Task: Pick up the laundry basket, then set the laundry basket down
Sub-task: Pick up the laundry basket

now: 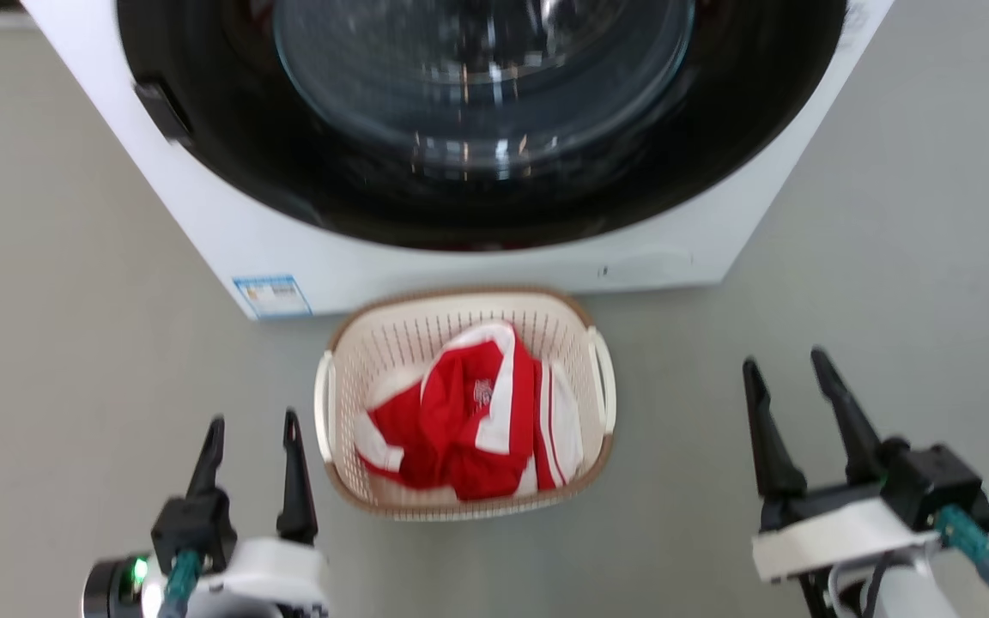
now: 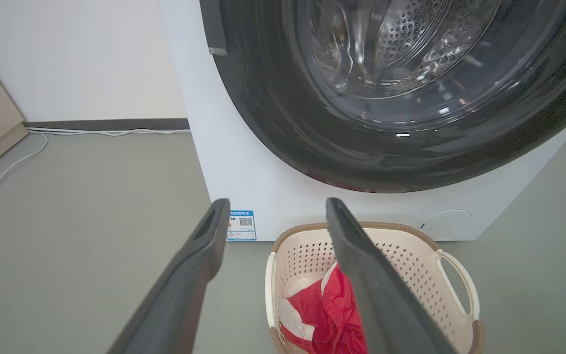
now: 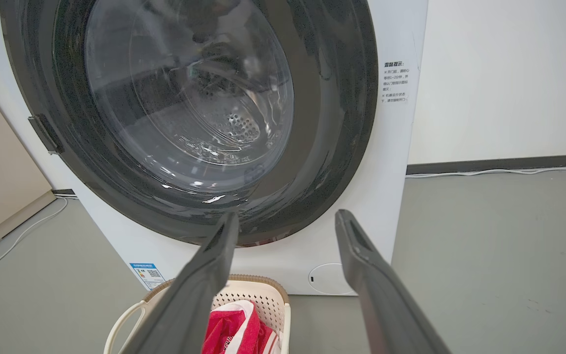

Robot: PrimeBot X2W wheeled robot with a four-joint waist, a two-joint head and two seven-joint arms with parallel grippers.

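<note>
**A:** Where does the laundry basket (image 1: 426, 339) stand?

**B:** On the floor (image 1: 74, 360), upright, just in front of the washing machine (image 1: 477, 262) and below its round dark door. A red-and-white garment (image 1: 460, 429) is bunched inside it.

**A:** And the tools?

**B:** The left tool (image 1: 254, 418) hovers near the basket's left side. Its fingers are parted and hold nothing, and it is clear of the white loop handle there. The right tool (image 1: 785, 359) is farther out from the basket's right side, spread wide and also empty.

**A:** Is either one touching it?

**B:** No, bare floor shows between each tool and the basket.

**A:** Anything else nearby?

**B:** A blue label (image 1: 271, 296) sits at the lower left corner of the machine's front. In the left wrist view, a white cable (image 2: 91, 132) runs along the floor's far edge where it meets the wall.
</note>
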